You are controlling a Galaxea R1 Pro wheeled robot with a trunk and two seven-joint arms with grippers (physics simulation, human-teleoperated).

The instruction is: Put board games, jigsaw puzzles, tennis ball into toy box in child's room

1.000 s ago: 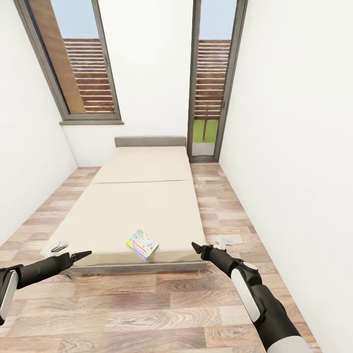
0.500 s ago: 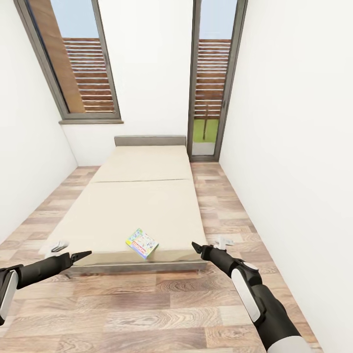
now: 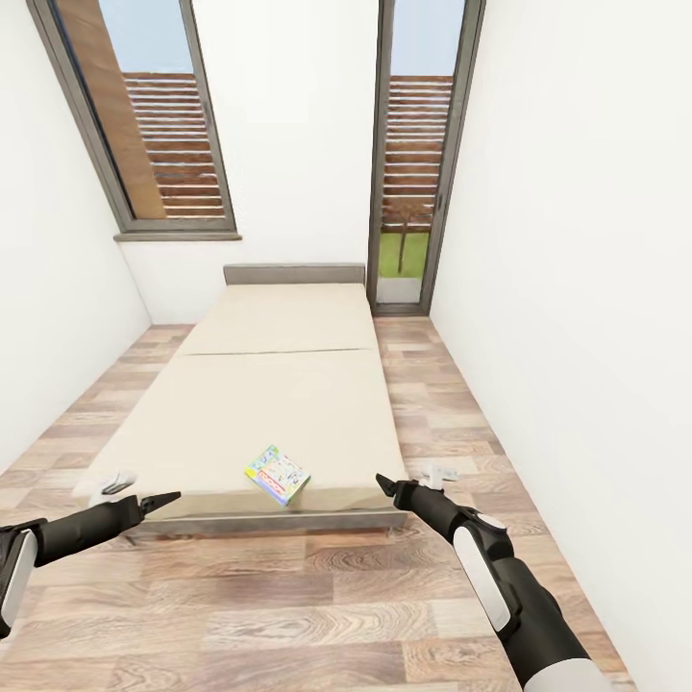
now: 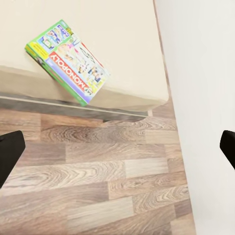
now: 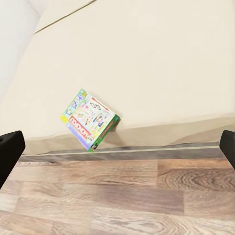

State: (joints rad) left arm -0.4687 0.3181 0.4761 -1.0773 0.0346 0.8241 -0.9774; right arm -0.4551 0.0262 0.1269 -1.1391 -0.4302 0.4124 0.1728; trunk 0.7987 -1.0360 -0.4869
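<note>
Board game (image 3: 278, 476) in the head view: one flat colourful box lying on the cream bed (image 3: 259, 404), close to the foot edge and turned at an angle to it. The bed runs away from the camera toward a white wall with a window (image 3: 154, 125) and a narrow glass door (image 3: 413, 154). Wood-plank floor (image 3: 288, 605) lies in front of the bed. The left hand (image 3: 159, 501) hangs low near the bed's near left corner, the right hand (image 3: 387, 485) near the near right corner; both point toward the bed, and whether they are spread cannot be told from this angle.

From the left wrist camera, the board game (image 4: 67, 61) shows a green border, cartoon art and a red band with white letters. It lies near the mattress edge, above the floor (image 4: 98, 181). The two dark fingertips (image 4: 9, 154) stand wide apart, holding nothing.

From the right wrist camera, the board game (image 5: 89, 118) sits at the mattress edge, one corner reaching the rim. The dark fingertips (image 5: 10, 149) are likewise spread wide and hold nothing.
</note>
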